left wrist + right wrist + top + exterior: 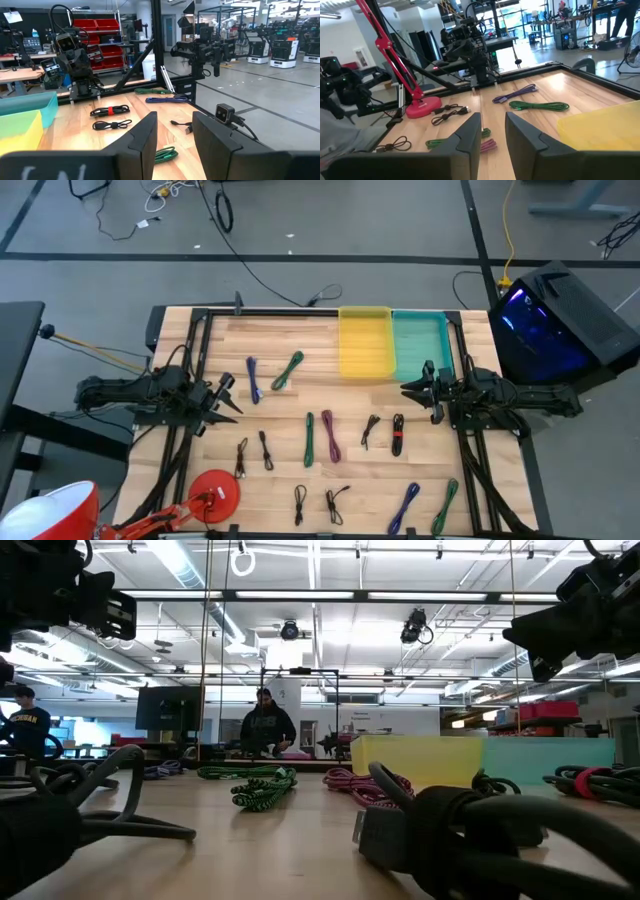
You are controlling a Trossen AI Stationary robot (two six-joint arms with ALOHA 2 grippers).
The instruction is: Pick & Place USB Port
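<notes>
Two arms wait at the table's sides, and I see nothing held in either. My left gripper (pixel 232 402) hovers at the left edge, its fingers (pixel 145 137) parted with only air between them. My right gripper (pixel 412 388) hangs at the right edge beside the teal bin (pixel 420 342), jaws likewise apart and empty. The coiled USB cables (pixel 320 437) lie scattered across the wooden table (pixel 300 340), between the arms. The yellow bin (pixel 365 343) sits at the far edge, touching the teal one.
</notes>
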